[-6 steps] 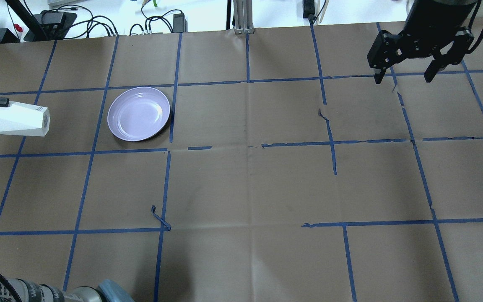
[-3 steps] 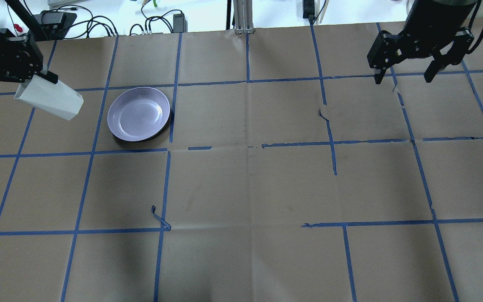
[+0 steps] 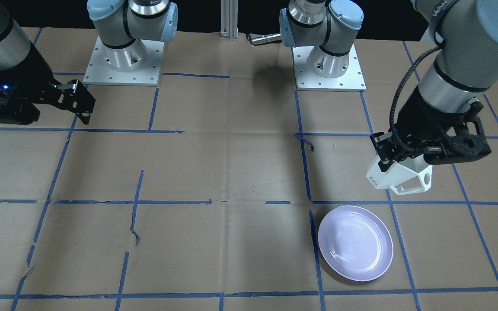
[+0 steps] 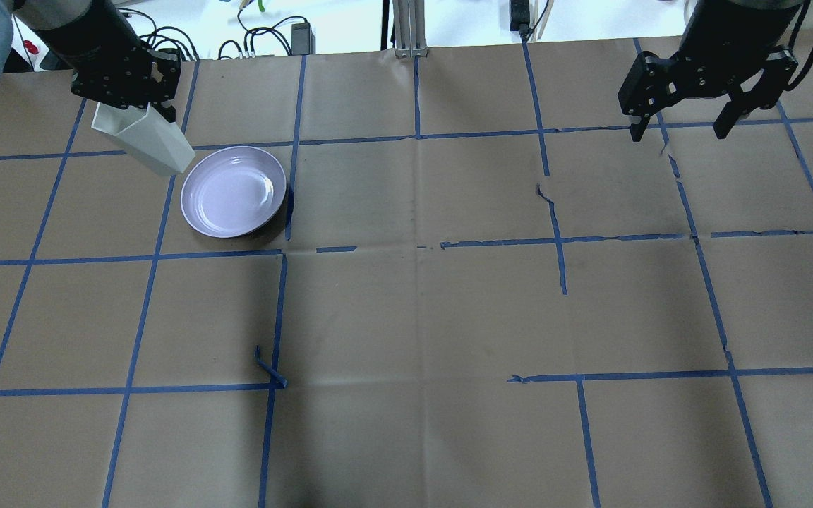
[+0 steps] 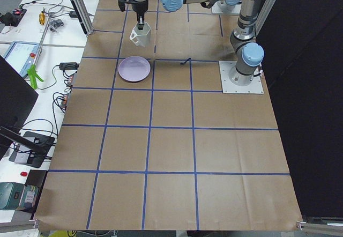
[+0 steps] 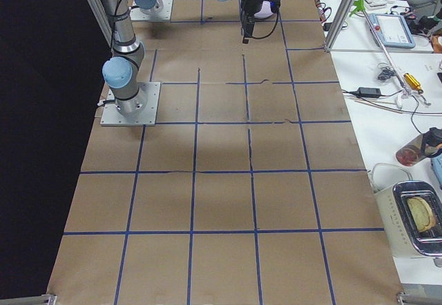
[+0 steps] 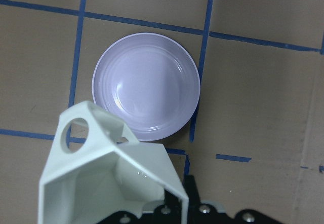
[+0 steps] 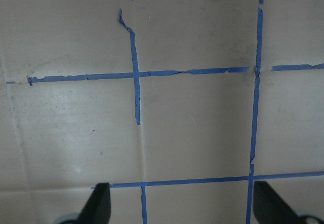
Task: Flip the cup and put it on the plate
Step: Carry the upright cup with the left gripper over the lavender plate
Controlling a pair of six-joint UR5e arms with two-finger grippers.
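From my station I see the brown-paper tabletop [image 4: 406, 317], gridded with blue tape, filling every view. The left arm [image 3: 456, 52] reaches out over the side where the plate [image 4: 233, 190] lies, and the right arm [image 4: 731, 28] hangs over the far corner on the opposite side, well apart from everything. The pale lavender plate sits flat on the tabletop with nothing on it. The white faceted cup [image 4: 145, 144] is held clear of the tabletop in the left gripper [image 3: 407, 157], whose jaws are clamped on the cup's wide, open end. The cup hangs below them at a tilt, mouth up towards the wrist and narrow base angled down. It is just beside the plate, on the side nearer the robot's bases, and not touching it. In the left wrist view I look into the cup's hollow from behind, with the plate on the tabletop beyond it. The cup's loop handle [image 3: 413, 188] faces the front camera, with small dark lettering [image 3: 372, 181] near the base. The right gripper [image 4: 678, 130] holds nothing, its jaws spread wide over bare paper.
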